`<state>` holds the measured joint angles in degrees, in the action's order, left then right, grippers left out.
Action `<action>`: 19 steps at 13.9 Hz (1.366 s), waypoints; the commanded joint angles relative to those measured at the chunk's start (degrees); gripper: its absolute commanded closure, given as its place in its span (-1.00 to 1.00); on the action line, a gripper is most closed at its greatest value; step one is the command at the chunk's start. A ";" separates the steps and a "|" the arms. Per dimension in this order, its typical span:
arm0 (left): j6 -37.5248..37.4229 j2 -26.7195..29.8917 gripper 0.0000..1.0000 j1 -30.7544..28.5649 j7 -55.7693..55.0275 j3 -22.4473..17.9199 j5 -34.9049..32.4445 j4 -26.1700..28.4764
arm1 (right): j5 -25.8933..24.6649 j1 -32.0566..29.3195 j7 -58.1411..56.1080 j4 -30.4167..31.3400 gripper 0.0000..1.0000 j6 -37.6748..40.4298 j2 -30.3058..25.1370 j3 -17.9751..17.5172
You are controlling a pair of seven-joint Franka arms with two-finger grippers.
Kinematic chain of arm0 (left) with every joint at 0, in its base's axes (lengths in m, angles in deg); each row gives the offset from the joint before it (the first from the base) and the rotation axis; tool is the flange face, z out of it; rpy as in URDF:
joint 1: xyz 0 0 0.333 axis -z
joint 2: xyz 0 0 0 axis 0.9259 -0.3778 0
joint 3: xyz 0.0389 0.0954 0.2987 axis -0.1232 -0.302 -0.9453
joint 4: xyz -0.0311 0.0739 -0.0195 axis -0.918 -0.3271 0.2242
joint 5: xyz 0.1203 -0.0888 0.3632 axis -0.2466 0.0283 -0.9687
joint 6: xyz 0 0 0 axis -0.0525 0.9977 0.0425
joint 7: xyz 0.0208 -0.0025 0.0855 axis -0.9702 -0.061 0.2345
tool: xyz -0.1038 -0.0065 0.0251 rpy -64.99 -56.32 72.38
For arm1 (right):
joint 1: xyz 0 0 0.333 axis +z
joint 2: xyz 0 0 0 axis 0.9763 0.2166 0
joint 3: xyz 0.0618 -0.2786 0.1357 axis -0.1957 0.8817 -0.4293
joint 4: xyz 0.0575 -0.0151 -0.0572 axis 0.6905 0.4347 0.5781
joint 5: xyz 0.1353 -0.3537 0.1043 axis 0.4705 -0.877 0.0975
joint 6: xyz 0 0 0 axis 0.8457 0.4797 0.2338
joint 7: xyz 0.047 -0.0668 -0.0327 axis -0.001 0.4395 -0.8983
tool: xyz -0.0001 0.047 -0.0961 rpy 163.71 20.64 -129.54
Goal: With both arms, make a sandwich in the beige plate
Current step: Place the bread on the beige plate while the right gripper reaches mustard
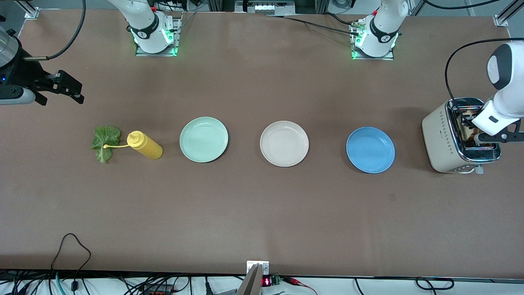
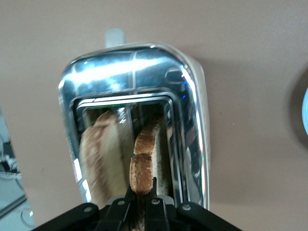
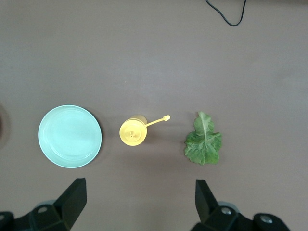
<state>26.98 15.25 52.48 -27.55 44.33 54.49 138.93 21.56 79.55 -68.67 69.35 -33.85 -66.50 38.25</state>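
While the left tool [image 2: 142, 199] pinches one of two toast slices [image 2: 143, 166] inside the toaster [image 1: 440, 141], the right tool [image 3: 139, 202] waits open above the table.

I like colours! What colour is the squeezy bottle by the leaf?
Yellow; the squeeze bottle shows best in the front view.

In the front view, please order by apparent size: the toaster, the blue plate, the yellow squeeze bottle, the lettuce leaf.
1. Cream and chrome toaster, largest.
2. Round blue plate.
3. Yellow plastic squeeze bottle and crinkled green lettuce leaf: they look alike in size, so I do not rank them.
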 commanded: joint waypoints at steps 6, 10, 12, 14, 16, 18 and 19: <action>-22.17 1.15 0.94 0.11 3.67 9.98 4.97 -19.69 | -0.69 -0.48 1.00 -0.72 -1.00 0.75 0.16 -0.64; -22.52 -2.00 0.96 0.29 2.88 16.82 14.11 -19.87 | -0.25 -0.57 -0.05 0.51 -1.00 0.67 -0.10 -0.56; -23.04 -5.34 0.99 0.38 1.21 20.43 18.15 -19.96 | 0.62 -1.09 -10.61 2.52 -1.00 0.58 0.07 0.23; -23.22 -8.60 0.99 0.46 0.51 23.60 28.06 -21.10 | 9.92 -3.99 -24.46 8.49 -1.00 -3.01 -0.36 2.96; -22.69 -11.67 0.99 1.08 -2.47 24.40 39.73 -21.19 | 12.83 -5.57 -33.95 11.40 -1.00 -6.09 -0.45 3.40; -20.60 -16.40 0.99 1.69 -1.79 24.40 52.30 -21.10 | 17.21 -7.76 -42.72 14.38 -1.00 -8.81 -0.36 3.75; -17.89 -18.78 0.99 2.74 -1.00 24.57 56.28 -21.02 | 19.76 -9.34 -48.60 16.66 -1.00 -11.26 -0.28 3.75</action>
<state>6.72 2.42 54.19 -28.86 68.51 103.61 120.35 37.02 72.90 -108.37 81.71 -41.49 -65.59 42.64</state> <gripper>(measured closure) 0.916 0.000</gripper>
